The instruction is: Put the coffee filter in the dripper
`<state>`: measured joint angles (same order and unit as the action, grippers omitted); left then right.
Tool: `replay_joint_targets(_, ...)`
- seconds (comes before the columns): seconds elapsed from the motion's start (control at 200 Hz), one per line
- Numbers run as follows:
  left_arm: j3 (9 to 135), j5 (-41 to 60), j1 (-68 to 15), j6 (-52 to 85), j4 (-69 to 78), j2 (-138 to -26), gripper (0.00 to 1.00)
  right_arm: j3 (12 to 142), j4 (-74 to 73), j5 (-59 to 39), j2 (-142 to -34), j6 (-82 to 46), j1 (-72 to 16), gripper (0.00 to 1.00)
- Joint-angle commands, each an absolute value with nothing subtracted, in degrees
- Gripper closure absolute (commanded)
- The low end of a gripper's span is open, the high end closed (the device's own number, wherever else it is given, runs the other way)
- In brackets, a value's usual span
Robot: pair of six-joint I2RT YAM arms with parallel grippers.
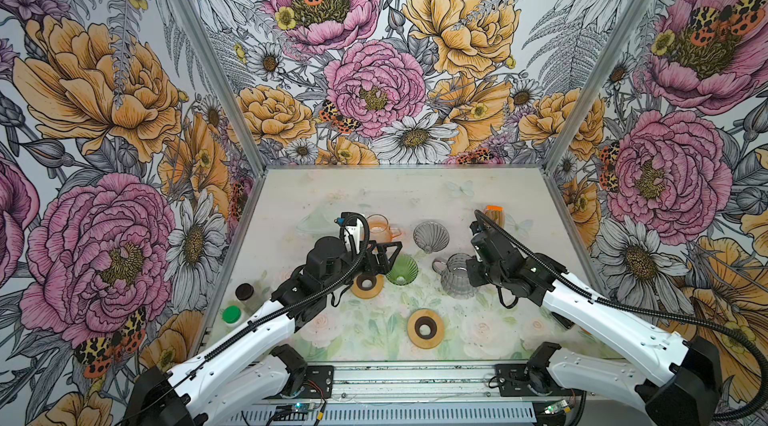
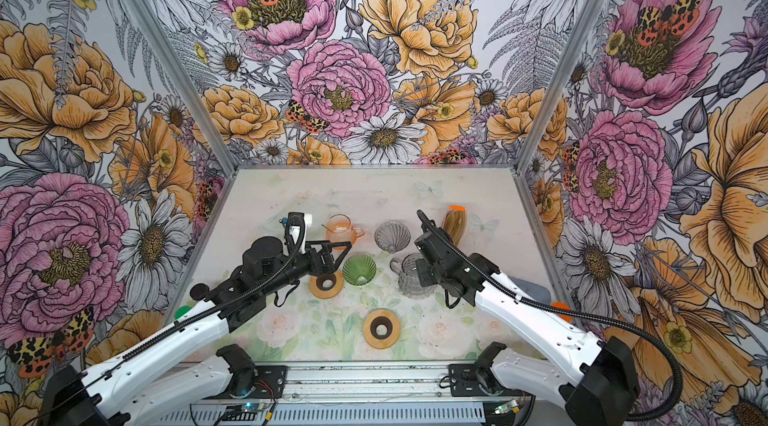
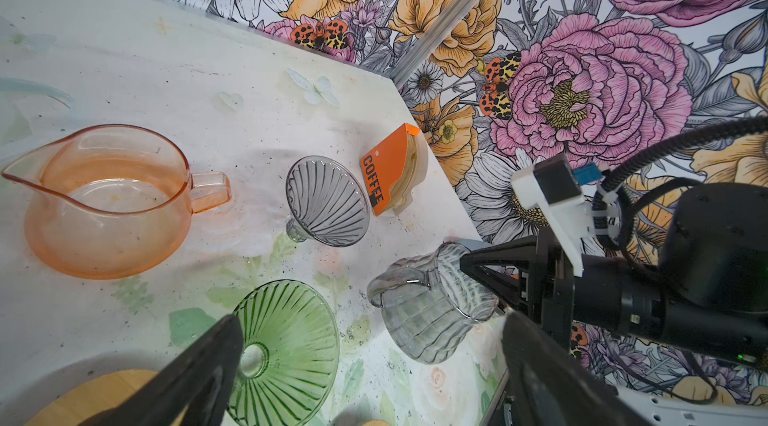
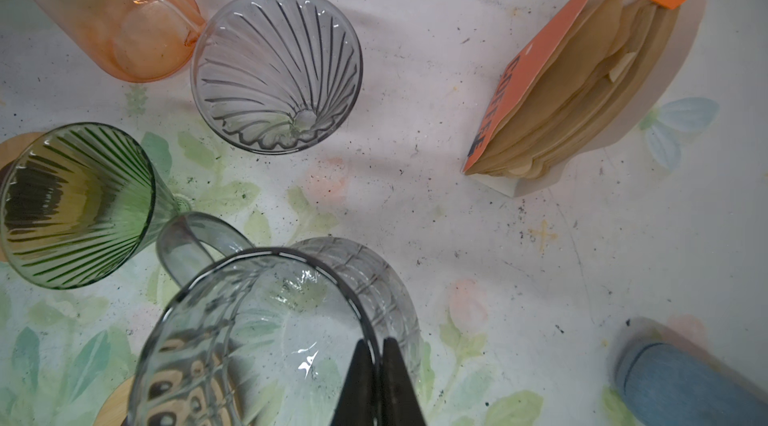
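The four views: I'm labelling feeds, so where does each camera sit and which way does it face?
Top view: high over the front edge, facing down toward the back wall; left arm and right arm show.
Top view: same head, nearly the same look at the table; both arms.
Left wrist: behind the open left gripper, looking across the table; right arm shows.
Right wrist: looking down on the gray pitcher; right gripper shows, shut on its rim.
Both wrist views share the filter box.

Green dripper (image 1: 401, 270), grey dripper (image 1: 431, 236), orange pitcher (image 1: 380, 226), grey pitcher (image 1: 455, 276) (ribbed), floral walls (image 1: 374, 70)
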<state>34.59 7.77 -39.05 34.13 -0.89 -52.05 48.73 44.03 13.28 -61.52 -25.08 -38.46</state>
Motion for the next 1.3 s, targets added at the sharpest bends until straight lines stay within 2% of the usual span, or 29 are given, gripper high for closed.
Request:
replay_joint_targets(0.0, 33.57, 6.46, -39.66, 34.01, 0.72, -51.67, 0.01, 47.36, 39.03, 13.06, -59.61, -27.04, -38.85, 0.96)
replay_joint_targets(0.315, 33.57, 6.14, -40.06, 34.11, 0.91, -52.25, 0.01, 41.93, 32.73, 13.50, -59.38, -27.67, -38.85, 0.96)
replay_joint_targets(1.296, 33.66, 5.50, -40.72, 34.89, 0.52, -52.38, 0.01, 34.99, 31.04, 17.01, -56.90, -29.88, -38.67, 0.95)
